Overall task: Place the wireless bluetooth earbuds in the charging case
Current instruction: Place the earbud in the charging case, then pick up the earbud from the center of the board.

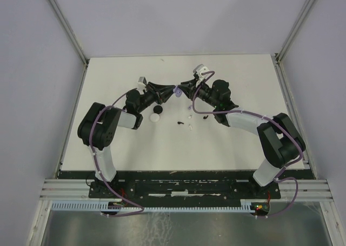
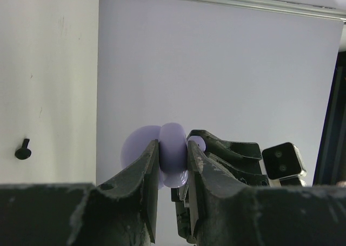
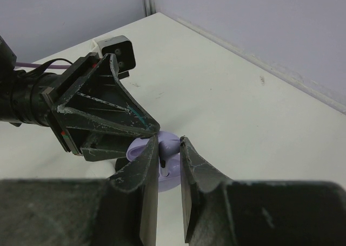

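Finding: the task is at an early to middle stage, with no insertion confirmed. The lilac charging case (image 2: 173, 148) is held off the surface (image 1: 232, 78), above its middle and somewhat toward the far edge, where the two arms meet. The left hand (image 1: 172, 90) is clamped on the case, its two fingers pressing the rounded body from either side. The right hand (image 3: 168, 141) is closed on a lilac earbud, which it holds at the case. The case appears to show two lilac parts, which suggests it is open or being opened, but this is a judgement only. Its inside is not visible, so an earbud already seated can be neither confirmed nor ruled out. Several earbuds (image 1: 180, 123), black and pale, lie loose on the surface near its middle, on the near-edge side of the held case. A white round puck (image 1: 155, 117) rests just to their left. Outstanding: presenting the open case, collecting each loose earbud, and seating them.
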Robot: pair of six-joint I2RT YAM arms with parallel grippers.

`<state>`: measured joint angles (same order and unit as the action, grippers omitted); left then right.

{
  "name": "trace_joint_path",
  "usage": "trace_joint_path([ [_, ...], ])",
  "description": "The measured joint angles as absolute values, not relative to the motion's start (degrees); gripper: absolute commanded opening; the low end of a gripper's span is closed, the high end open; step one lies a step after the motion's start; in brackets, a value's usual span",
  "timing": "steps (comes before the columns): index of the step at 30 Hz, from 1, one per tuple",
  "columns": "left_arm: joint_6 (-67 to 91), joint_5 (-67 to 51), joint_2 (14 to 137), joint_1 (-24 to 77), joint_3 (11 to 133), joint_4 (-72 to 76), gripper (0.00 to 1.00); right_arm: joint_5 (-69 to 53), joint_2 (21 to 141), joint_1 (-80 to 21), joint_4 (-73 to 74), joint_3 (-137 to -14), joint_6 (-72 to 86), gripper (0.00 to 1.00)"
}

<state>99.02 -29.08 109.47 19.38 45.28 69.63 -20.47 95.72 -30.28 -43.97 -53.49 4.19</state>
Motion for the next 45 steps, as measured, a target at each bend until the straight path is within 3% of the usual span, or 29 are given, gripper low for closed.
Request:
trace_joint_path([
  [19,99.2,-29.1,109.5,19.4,45.3,70.4,0.03,-20.7,96.6,-30.3,-44.1,-53.5,4.2,0.02],
  [23,99.2,-29.1,109.5,19.4,45.3,70.5,0.03,-20.8,96.6,-30.3,-44.1,-53.5,4.2,0.23],
  [27,99.3,-29.1,109.5,19.4,45.3,70.5,0.03,-20.9,96.6,-30.3,-43.6,-53.5,4.2,0.37],
  [33,99.4,-29.1,109.5,19.4,45.7,70.4,0.03,-20.5,96.6,-30.3,-44.0,-53.1,4.9,0.78],
  [45,99.4,-29.1,109.5,19.0,45.8,70.9,0.03,-8.0,91.3,-28.5,-49.6,-46.2,11.4,0.93],
])
